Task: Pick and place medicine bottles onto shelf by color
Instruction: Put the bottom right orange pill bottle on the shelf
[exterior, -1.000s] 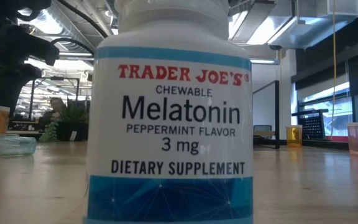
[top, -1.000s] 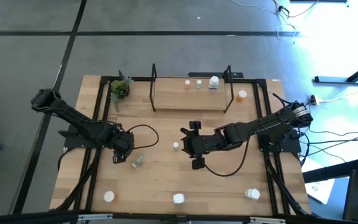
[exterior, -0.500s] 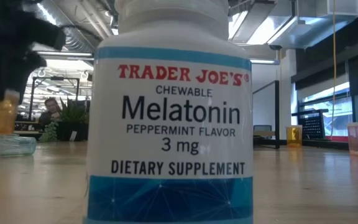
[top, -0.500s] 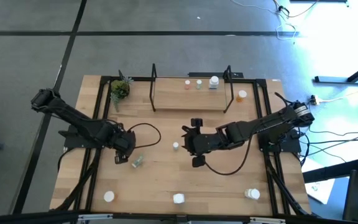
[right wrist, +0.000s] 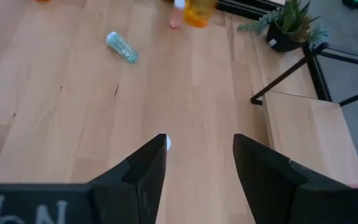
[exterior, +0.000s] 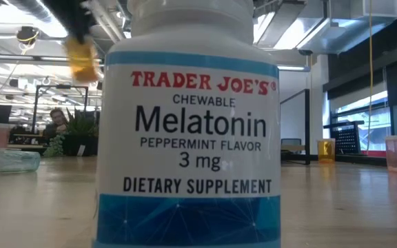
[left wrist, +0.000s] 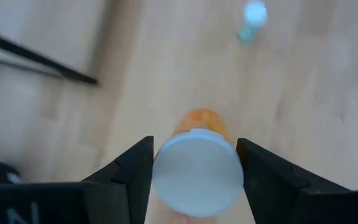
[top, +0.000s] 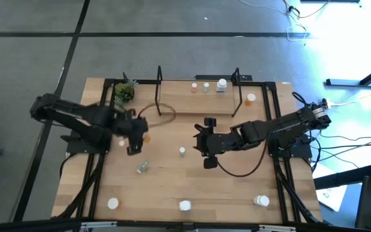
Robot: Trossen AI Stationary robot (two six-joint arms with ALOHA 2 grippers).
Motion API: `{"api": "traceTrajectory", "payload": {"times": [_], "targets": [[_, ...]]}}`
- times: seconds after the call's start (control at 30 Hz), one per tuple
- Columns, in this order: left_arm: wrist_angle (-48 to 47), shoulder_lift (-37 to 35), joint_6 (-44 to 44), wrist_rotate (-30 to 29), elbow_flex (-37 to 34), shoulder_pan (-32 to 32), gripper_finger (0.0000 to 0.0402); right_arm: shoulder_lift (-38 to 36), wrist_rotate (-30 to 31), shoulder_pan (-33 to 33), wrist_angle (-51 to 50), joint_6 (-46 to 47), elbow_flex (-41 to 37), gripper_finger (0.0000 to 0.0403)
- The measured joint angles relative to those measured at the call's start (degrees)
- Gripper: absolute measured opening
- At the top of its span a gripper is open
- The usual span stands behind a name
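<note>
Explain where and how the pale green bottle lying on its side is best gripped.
Grip the pale green bottle mid-body, coming straight down from above. It lies on its side on the table, cap facing sideways, so the end effector should close across its body, square to its long axis.

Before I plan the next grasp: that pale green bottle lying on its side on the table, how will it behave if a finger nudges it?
The pale green bottle lies on its side on the bare table, so a sideways nudge would probably roll it. It looks small, clear and possibly empty, so likely light and easily skidded. Its round body may slip unless the fingers close squarely across it.
</note>
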Motion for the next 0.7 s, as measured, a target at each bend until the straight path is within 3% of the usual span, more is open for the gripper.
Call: {"api": "traceTrajectory", "payload": {"times": [0.33,0.57,0.7], "targets": [[0.6,5.0,19.9,-1.0,13.7,17.6,0.0193,0.0,-0.1,-2.9,-0.8,0.7,0.0,0.0188],[3.2,14.6,35.1,-0.6,25.5,27.8,0.0193,0.0,0.0,-4.4,-2.3,2.9,0.0,0.0188],[3.3,20.9,41.2,3.9,32.5,32.7,0.0193,0.0,0.0,-4.9,-2.6,3.2,0.0,0.0188]]}}
